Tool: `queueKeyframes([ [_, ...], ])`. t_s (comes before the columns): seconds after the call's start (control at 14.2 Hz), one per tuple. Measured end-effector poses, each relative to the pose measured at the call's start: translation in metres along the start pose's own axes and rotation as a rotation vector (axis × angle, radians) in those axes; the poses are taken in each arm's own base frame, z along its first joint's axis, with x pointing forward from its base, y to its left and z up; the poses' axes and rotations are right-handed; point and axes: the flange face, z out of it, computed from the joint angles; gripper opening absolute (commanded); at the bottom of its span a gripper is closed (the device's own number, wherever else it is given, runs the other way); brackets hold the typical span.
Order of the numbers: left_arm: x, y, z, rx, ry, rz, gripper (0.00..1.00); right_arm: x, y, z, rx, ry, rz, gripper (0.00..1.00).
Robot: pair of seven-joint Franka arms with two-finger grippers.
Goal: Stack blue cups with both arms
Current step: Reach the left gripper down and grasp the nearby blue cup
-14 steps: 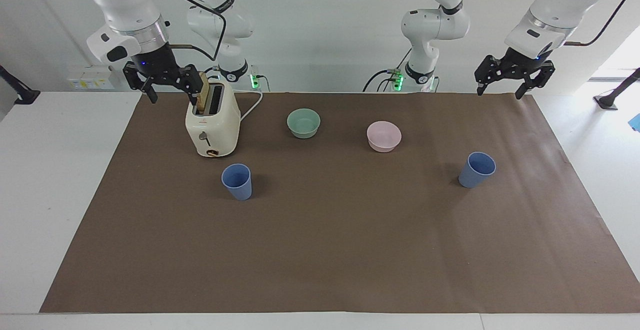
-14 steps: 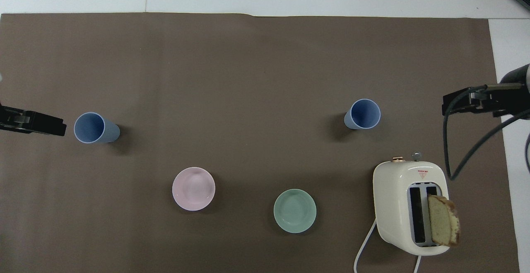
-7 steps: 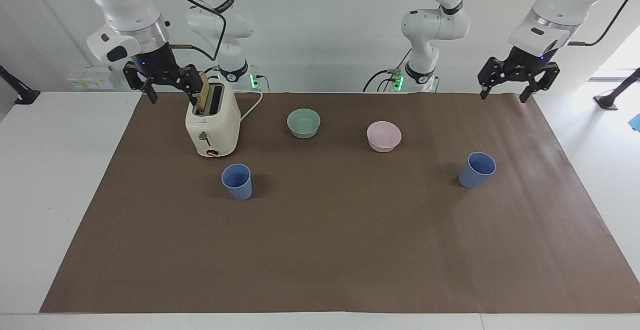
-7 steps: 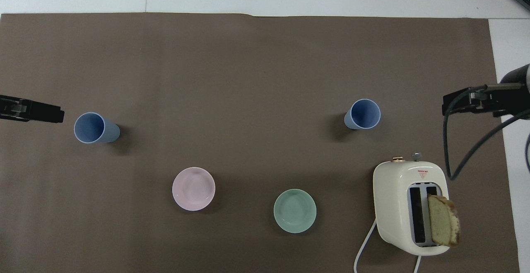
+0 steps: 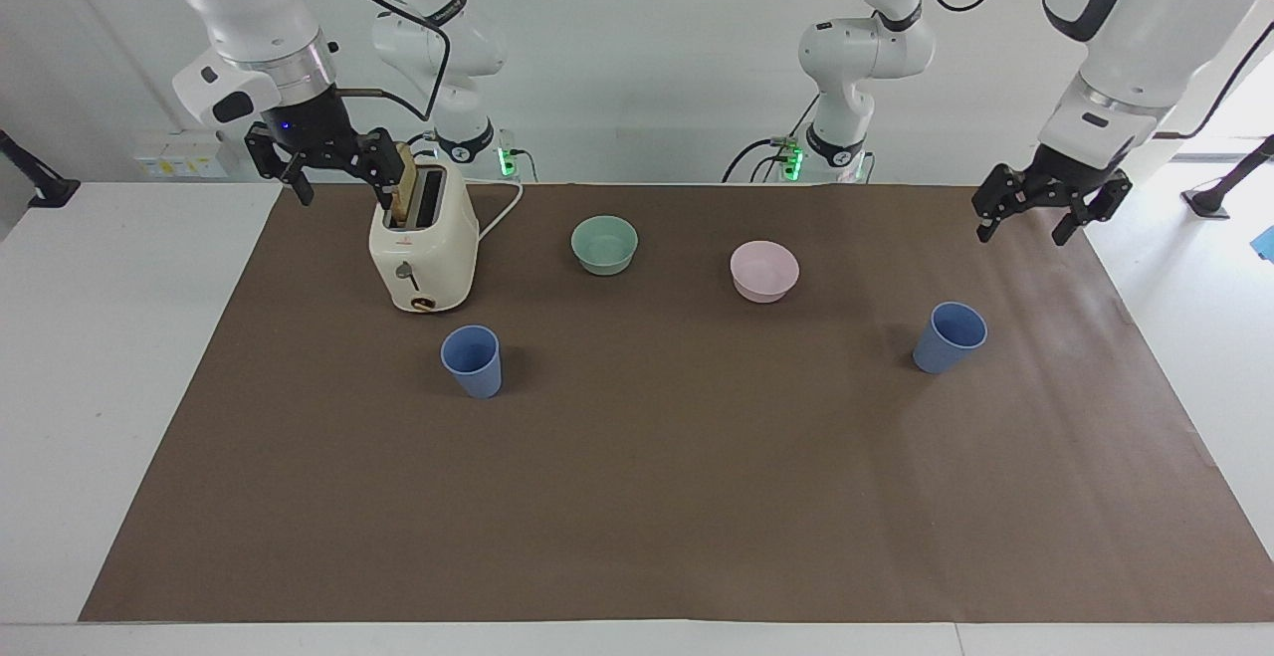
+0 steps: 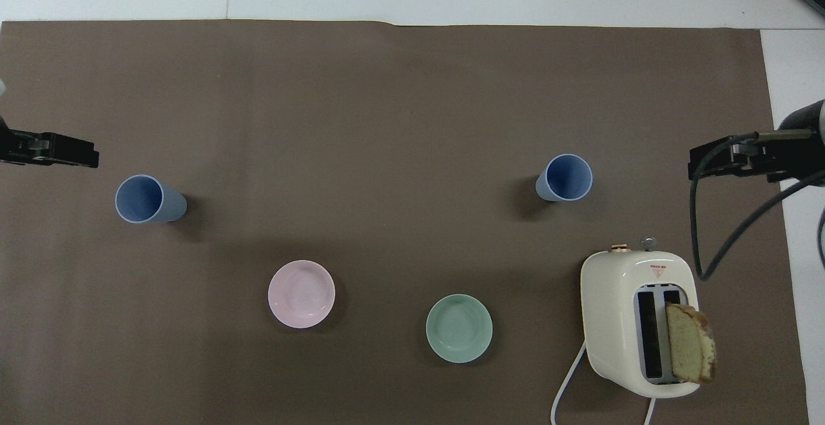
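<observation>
Upright, empty blue cups [image 5: 471, 359] [image 5: 950, 336], bread [image 5: 402, 186] in toaster [image 5: 422, 253]

Bright even light, soft shadows, sharp

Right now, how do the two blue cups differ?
Place: one blue cup stands at the right arm's end, just farther from the robots than the toaster; the other blue cup stands at the left arm's end, with nothing close by.
Nearest claw: the open right claw hangs beside the toaster; the open left claw hangs over the mat's edge.
Shared: same blue, same tapered shape, upright, empty, untouched.
</observation>
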Motion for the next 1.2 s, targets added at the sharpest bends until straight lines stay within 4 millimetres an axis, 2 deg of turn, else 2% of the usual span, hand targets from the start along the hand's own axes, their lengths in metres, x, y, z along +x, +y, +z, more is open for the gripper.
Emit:
queueKeyframes([
  [0.21, 0.008, -0.031, 0.062, 0.0, -0.036, -0.049, 1.0, 0.0, 0.0, 0.0, 0.0, 0.0, 0.0, 1.0],
  [0.42, 0.002, -0.03, 0.109, -0.013, -0.067, -0.055, 1.0, 0.0, 0.0, 0.0, 0.0, 0.0, 0.0, 1.0],
  [0.64, -0.009, -0.028, 0.146, -0.016, -0.071, -0.057, 1.0, 0.0, 0.0, 0.0, 0.0, 0.0, 0.0, 1.0],
  [0.99, -0.014, -0.028, 0.164, -0.016, -0.074, -0.057, 1.0, 0.0, 0.0, 0.0, 0.0, 0.0, 0.0, 1.0],
  [1.2, -0.016, -0.04, 0.178, -0.018, -0.089, -0.051, 1.0, 0.0, 0.0, 0.0, 0.0, 0.0, 0.0, 1.0],
])
